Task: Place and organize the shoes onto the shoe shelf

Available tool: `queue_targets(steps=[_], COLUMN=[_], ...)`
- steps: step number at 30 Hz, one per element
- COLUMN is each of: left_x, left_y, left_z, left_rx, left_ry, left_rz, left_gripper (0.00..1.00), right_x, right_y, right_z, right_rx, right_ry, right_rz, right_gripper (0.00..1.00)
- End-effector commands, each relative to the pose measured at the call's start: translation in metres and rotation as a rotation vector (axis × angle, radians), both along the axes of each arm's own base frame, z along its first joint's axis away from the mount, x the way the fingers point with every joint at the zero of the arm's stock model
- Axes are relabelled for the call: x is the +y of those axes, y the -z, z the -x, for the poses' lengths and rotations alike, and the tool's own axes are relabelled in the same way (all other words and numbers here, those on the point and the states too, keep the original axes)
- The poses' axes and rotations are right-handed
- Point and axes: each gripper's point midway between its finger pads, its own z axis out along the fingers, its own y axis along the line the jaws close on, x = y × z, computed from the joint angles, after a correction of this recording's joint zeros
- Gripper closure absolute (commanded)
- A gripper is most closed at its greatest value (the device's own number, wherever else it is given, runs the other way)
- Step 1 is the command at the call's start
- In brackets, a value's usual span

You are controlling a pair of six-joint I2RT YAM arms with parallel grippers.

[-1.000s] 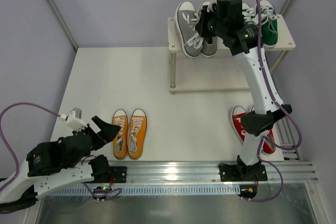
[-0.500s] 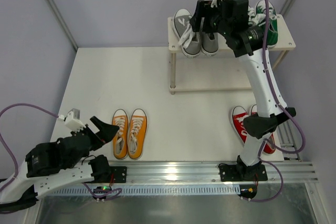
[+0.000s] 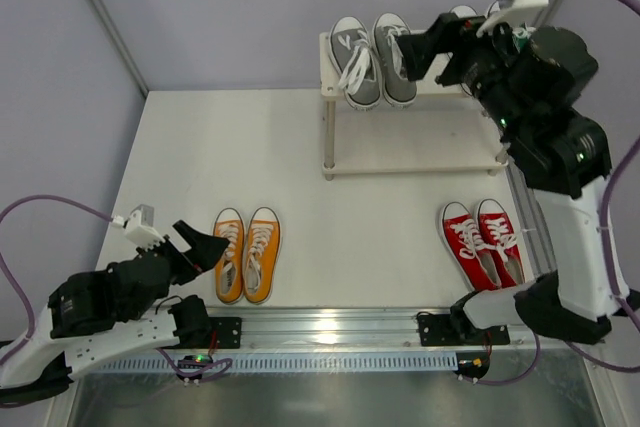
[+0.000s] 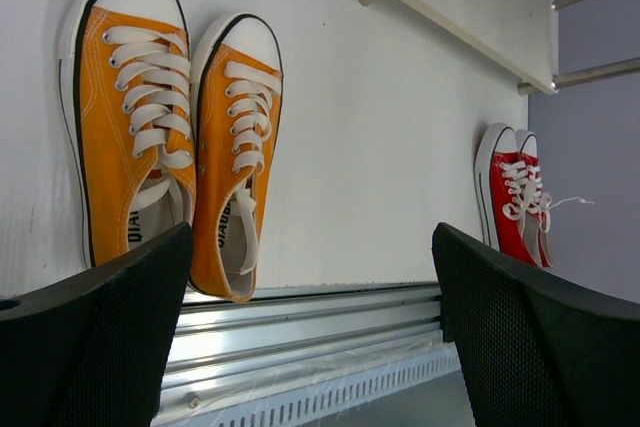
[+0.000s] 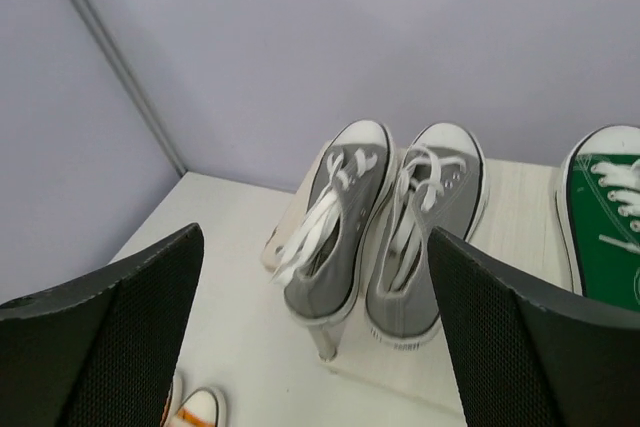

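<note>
A pair of grey shoes (image 3: 373,59) stands side by side at the left end of the shoe shelf's (image 3: 420,143) top board, heels slightly over its front edge. My right gripper (image 3: 438,51) hovers open and empty above and in front of them, touching neither. In the right wrist view the grey shoes (image 5: 385,222) lie between the open fingers, with a green shoe (image 5: 605,217) to their right on the shelf (image 5: 520,237). Orange shoes (image 3: 247,253) and red shoes (image 3: 485,242) sit on the table. My left gripper (image 3: 200,247) rests open beside the orange shoes (image 4: 170,137).
An aluminium rail (image 3: 330,327) runs along the table's near edge, holding both arm bases. Slanted frame poles (image 3: 105,17) and purple walls border the table. The shelf's lower board (image 3: 400,162) carries nothing visible. The right arm hides most of the top board's right end.
My right gripper opened, let go of a grey shoe and drew back to the right from the shelf. The grey pair now stands straight. The left arm stayed put.
</note>
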Motion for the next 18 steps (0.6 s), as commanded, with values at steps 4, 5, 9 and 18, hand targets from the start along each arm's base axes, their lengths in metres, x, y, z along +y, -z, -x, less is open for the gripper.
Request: queue_targets(steps=[4, 5, 9, 18], left_x=[0.013, 0.014, -0.012, -0.031], left_y=[0.024, 0.032, 0.058, 0.104], left_z=[0.0, 0.003, 0.003, -0.022], left_rx=[0.109, 0.142, 0.259, 0.232], left_ry=[-0.065, -0.056, 0.01, 0.024], left_rz=[-0.206, -0.266, -0.481, -0.602], left_gripper=[0.01, 0.01, 0.0, 0.0], right_x=[-0.011, -0.007, 0.02, 0.087], right_y=[0.051, 0.064, 0.129, 0.232], right_z=[0.073, 0.081, 0.115, 0.177], right_rx=[0.08, 0.113, 0.272, 0.492], right_ry=[0.014, 0.001, -0.055, -0.204], right_rz=[0.062, 0.076, 0.15, 0.208], right_gripper=[0.07, 0.07, 0.03, 0.0])
